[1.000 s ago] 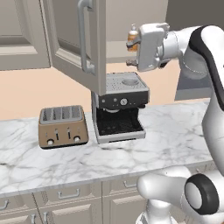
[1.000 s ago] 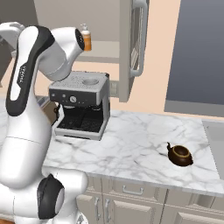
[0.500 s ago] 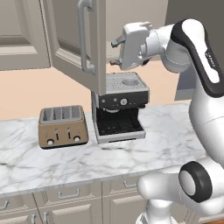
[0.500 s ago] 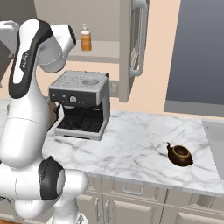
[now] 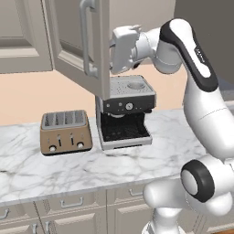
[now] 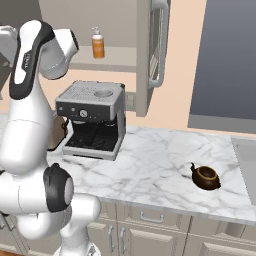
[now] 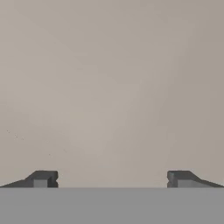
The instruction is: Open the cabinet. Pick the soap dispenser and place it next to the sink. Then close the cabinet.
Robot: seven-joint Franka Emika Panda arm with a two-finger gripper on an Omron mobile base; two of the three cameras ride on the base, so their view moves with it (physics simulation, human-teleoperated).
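while cabinet [image 6: 150,55] open, soap dispenser [image 6: 98,43] on shelf.

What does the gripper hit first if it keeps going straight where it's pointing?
Most likely a flat greige surface: the hand view shows the open gripper facing a plain panel, nothing between the tips. From the base view, that's probably the open cabinet door; depth is unclear.

Colour rundown: the cabinet [image 5: 77,45] is greige with a silver bar handle [image 5: 87,36]. The soap dispenser [image 6: 98,44] is orange-brown with a pale pump top. The counter [image 6: 150,165] is white marble with grey veining. The coffee machine [image 5: 124,112] is silver-grey with a black front, the toaster [image 5: 65,132] coppery brown with a grey top. The little teapot [image 6: 205,177] is dark brown. The wall [image 5: 27,98] is peachy tan, and the arm [image 5: 196,68] is white with dark joints.
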